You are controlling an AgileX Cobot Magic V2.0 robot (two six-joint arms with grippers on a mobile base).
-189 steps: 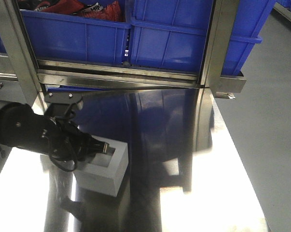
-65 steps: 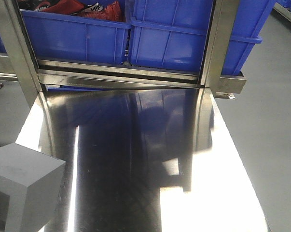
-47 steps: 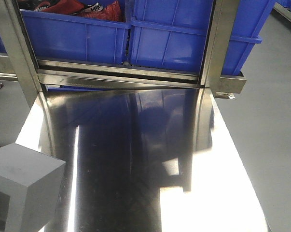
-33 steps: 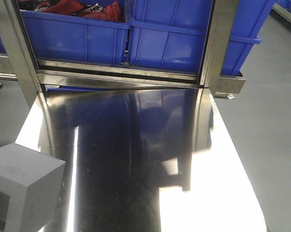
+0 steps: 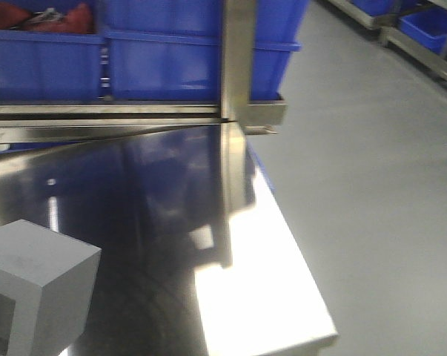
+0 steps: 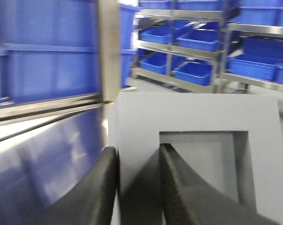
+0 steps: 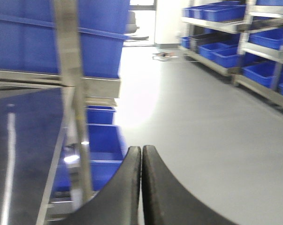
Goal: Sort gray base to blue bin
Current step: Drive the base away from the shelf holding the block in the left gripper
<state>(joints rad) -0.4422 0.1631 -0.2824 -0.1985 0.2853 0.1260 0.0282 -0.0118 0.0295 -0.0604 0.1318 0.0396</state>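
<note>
Here the left gripper (image 6: 137,150) clamps a wall of the gray base (image 6: 197,117), one finger inside its recess.

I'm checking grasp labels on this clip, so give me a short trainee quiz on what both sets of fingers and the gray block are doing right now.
1. True or false: the right fingers are pressed together with nothing between them.
2. Left wrist view: how do the left fingers hold the matte gray cube-like base? A) by two outer sides; B) pinching one wall, with one finger inside the square recess; C) not touching it.
3. Front view: is that base already inside one of the bright-blue plastic bins?
Key: 1 true. 2 B. 3 No; it is at lower left, outside the bins.
</note>
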